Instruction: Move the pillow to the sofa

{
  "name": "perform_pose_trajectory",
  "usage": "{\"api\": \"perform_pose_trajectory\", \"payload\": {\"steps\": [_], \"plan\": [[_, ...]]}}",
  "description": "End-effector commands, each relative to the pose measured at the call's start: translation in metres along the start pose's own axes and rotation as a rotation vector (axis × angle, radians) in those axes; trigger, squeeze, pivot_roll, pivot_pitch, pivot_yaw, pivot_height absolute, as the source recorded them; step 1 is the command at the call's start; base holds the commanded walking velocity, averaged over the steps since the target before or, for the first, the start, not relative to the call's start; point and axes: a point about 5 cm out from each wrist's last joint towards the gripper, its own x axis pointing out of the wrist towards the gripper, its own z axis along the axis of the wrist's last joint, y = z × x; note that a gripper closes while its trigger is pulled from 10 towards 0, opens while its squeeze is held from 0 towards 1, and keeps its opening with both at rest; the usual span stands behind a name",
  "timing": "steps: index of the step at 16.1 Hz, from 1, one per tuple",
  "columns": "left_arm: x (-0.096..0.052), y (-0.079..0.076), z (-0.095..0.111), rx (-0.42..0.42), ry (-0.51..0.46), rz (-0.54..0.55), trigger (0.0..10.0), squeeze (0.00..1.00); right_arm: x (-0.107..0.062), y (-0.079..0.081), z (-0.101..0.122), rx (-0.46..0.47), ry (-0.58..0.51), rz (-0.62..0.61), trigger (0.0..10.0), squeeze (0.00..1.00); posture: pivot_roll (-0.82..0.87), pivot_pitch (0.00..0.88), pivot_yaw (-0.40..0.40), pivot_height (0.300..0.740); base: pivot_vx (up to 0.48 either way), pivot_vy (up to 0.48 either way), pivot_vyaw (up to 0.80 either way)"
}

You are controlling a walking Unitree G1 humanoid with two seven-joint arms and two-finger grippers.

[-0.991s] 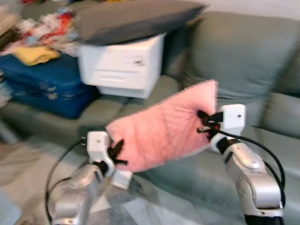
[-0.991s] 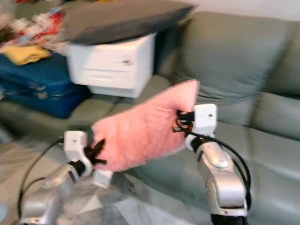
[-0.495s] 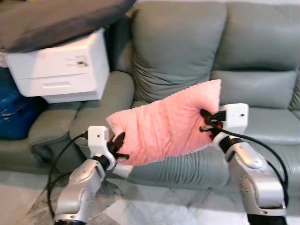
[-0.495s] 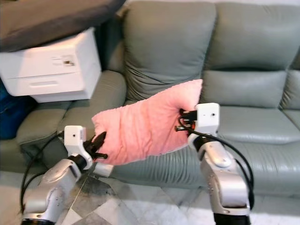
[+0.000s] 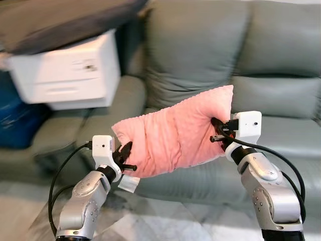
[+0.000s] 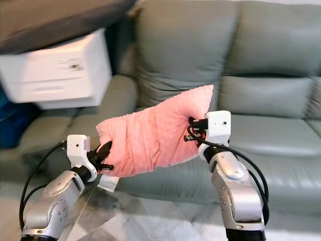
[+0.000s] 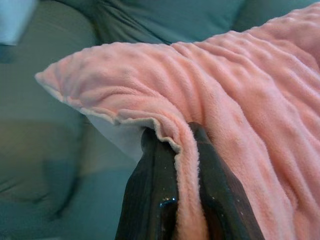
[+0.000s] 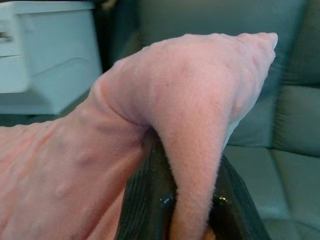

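My left claw (image 5: 126, 159) and right claw (image 5: 216, 131) stay pinched on the pillow (image 5: 173, 134), carried before the sofa (image 5: 281, 100); my view has swung right, nothing released.

One pink pillow (image 5: 175, 133). Two grippers: left gripper (image 5: 124, 156) and right gripper (image 5: 216, 131), each pinching a pillow edge. One grey-green sofa (image 5: 281, 135) with three back cushions in view. One white printer (image 5: 65, 75). One dark grey cushion (image 5: 55, 20) on the printer. One blue case (image 5: 15, 125), blurred.
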Motion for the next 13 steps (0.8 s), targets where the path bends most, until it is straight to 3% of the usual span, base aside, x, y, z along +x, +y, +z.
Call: {"api": "perform_pose_trajectory", "payload": {"steps": [1, 13], "plan": [[0.0019, -0.007, 0.0029, 0.003, -0.007, -0.04, 10.0, 0.0, -0.0005, 0.0017, 0.0084, -0.006, -0.031, 0.005, 10.0, 0.0, -0.08, 0.0, 0.022, 0.74, 0.0, 0.0, -0.8], [0.0028, -0.0112, 0.0004, -0.021, 0.004, -0.081, 10.0, 0.0, -0.0031, -0.0008, 0.008, -0.011, -0.024, 0.001, 10.0, 0.0, -0.09, 0.0, 0.022, 0.74, 0.0, 0.0, -0.79]]}}
